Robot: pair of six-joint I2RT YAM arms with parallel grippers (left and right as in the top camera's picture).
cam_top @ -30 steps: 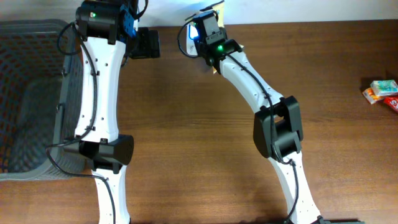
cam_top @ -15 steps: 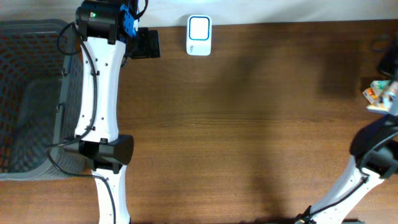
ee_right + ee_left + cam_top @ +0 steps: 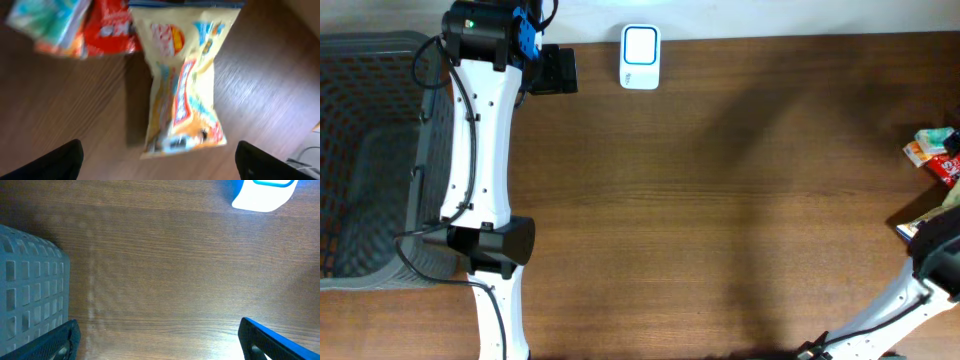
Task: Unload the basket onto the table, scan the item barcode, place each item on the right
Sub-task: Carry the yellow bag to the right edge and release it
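In the right wrist view a yellow snack bag [image 3: 182, 85] drops blurred towards the wooden table, just beyond my right gripper [image 3: 159, 162]. That gripper is open, its dark fingers [image 3: 60, 162] standing wide to either side of the bag's lower end without pinching it. The white and blue barcode scanner [image 3: 640, 57] sits at the table's far edge, and its corner [image 3: 262, 192] also shows in the left wrist view. My left gripper [image 3: 157, 342] is open over bare wood just left of the scanner, with nothing between its fingers.
A red packet [image 3: 107, 32] and a teal and orange packet [image 3: 50, 25] lie on the table; these show at the table's right edge [image 3: 932, 146]. A grey mesh basket [image 3: 370, 150] stands at the left, its corner [image 3: 30, 290] close to my left gripper.
My right arm swung from the scanner to the table's right edge. Its gripper went from shut to open, and the yellow bag now drops towards the table. The left arm stayed still.
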